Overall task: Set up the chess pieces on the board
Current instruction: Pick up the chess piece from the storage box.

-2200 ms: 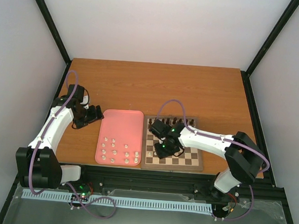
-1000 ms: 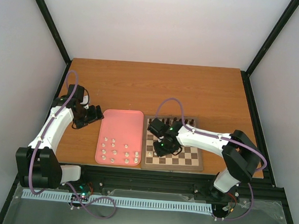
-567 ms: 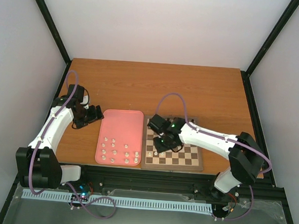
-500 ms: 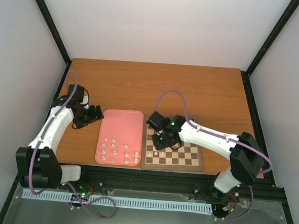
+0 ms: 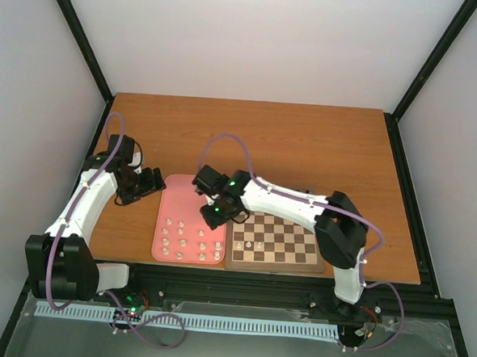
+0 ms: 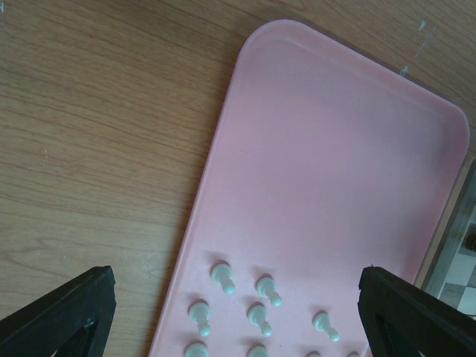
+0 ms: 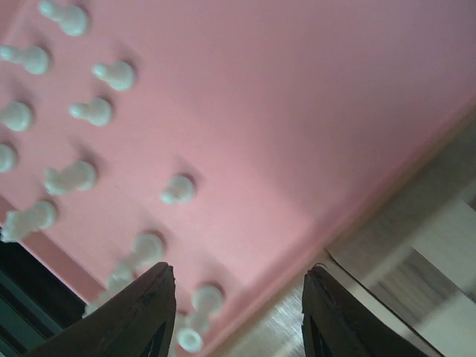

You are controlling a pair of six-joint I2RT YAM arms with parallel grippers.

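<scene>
Looking down from above, the orange-brown wooden surface [image 5: 305, 142] carries a plain pink rectangular tray [image 5: 193, 196]. Just beside the tray's right side lies a square wooden chessboard with dark brown and cream squares [image 5: 287, 238]. Most of the tiny cream-white chess pieces [image 5: 182, 243] stand in loose rows on the near half of the tray. Three more chess pieces [image 5: 256, 246] stand on the chessboard close to its near left corner. The right arm stretches leftward over the chessboard's far edge, and the right tool [image 5: 213, 215] hangs over the tray's right edge. The left tool [image 5: 147, 181] sits just beside the tray's far left corner, above bare wood.

From the left wrist, the left tool [image 6: 238, 309] shows its black fingertips [image 6: 71, 312] wide apart at the lower corners, with nothing between them. Below lies the tray [image 6: 335, 149], its far part bare, with several chess pieces [image 6: 222, 275] gathered along the bottom of the view. A strip of the chessboard [image 6: 467, 271] shows at the right margin.

From the right wrist, the right tool [image 7: 238, 312] is parted too, its two dark fingers [image 7: 141, 316] holding nothing. Under them run the tray's rim [image 7: 372, 212] and a blurred corner of the chessboard [image 7: 439, 245]. Chess pieces [image 7: 178, 190] dot the left part of the tray.
</scene>
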